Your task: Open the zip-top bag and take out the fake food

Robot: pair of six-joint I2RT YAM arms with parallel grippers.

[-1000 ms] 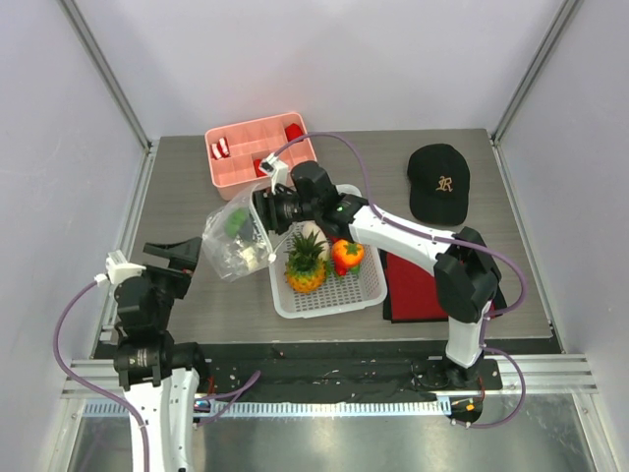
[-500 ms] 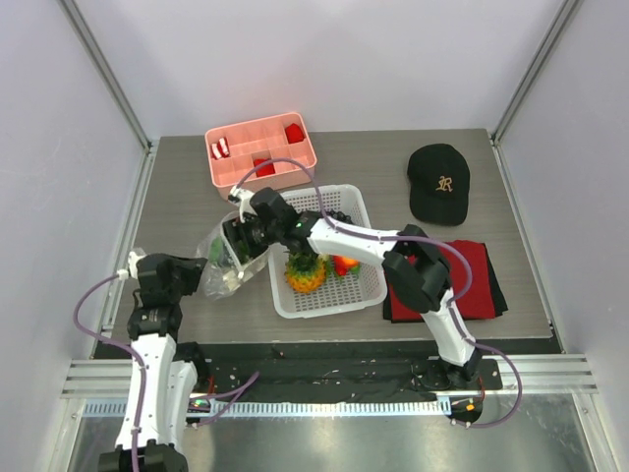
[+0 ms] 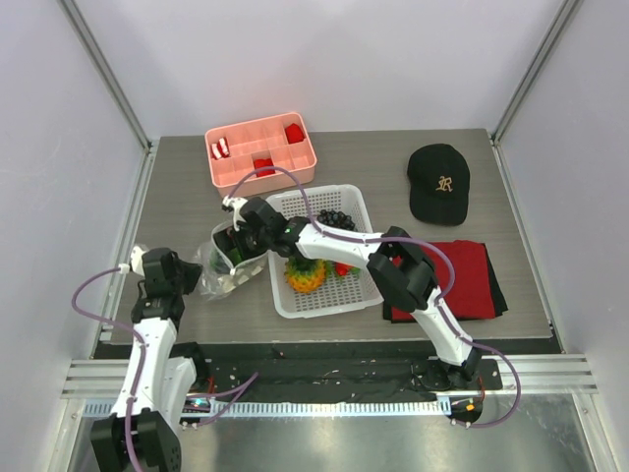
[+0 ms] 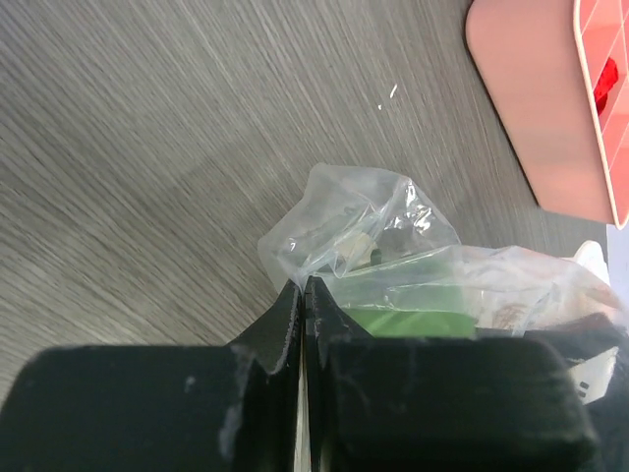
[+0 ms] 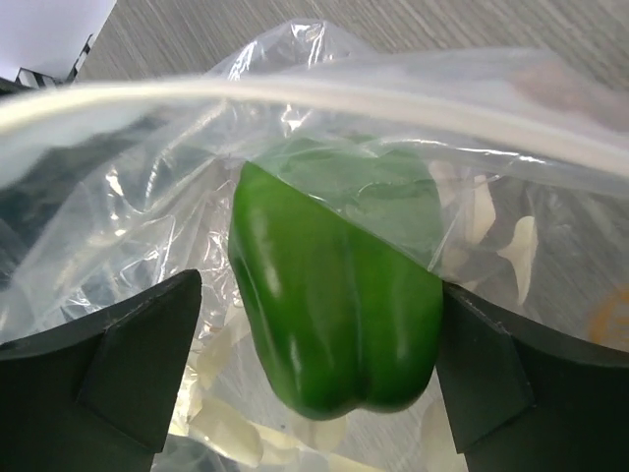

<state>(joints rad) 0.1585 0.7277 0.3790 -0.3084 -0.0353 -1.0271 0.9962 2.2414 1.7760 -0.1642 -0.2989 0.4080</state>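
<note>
1. The zip-top bag [image 3: 218,267] is lying on the near-left part of the table [image 3: 187,192], just left of the basket [image 3: 329,303]; its clear film is creasing and glinting, and its white zip rim [image 5: 295,93] is arching across the right wrist view.
2. A green pepper [image 5: 334,295], smooth, glossy and lobed, is sitting at the bag's mouth with film draping over its upper side; a whitish piece [image 4: 354,246] is showing through the crumpled plastic.
3. The right gripper [image 5: 314,379] is reaching into the bag's far end; its jaws are standing wide apart on either side of the pepper, one black pad seeming to touch it and the other leaving a gap, so it is not clamping anything.
4. The left gripper [image 4: 303,315] is pinching the bag's near-left corner; its fingers are pressing together with only thin film between them.
5. The basket, white perforated plastic, is holding a knobbly yellow pineapple [image 3: 305,275] with a spiky green crown, a glossy orange-red tomato [image 3: 344,265] half hidden by the arm, and dark beaded grapes [image 3: 334,218].
6. A pink compartment tray [image 3: 260,157] with red pieces is sitting at the far left; a black cap [image 3: 437,182] is lying far right, its gold emblem too small to read; a red cloth [image 3: 447,280] is lying near right; the table is showing grey wood grain.
</note>
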